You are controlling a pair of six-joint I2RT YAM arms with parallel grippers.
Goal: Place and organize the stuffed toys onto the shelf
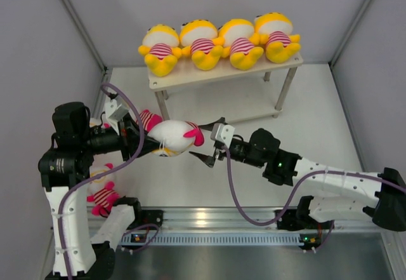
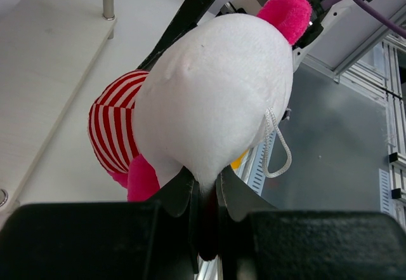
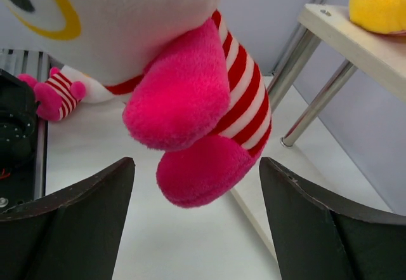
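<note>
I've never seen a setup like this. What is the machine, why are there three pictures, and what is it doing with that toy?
These are two robot arms bolted to a table, each ending in a two-finger pincer. One picture looks down from above; the other two come from small cameras on each wrist. The left pincer is shut on a pink plush doll with a white head and a red-and-white striped shirt, held in the air. The right pincer stands open around the doll's feet, not gripping it. At the back, four yellow plush dolls sit in a row on top of a pale wooden two-tier shelf. More pink dolls lie by the left arm.
</note>
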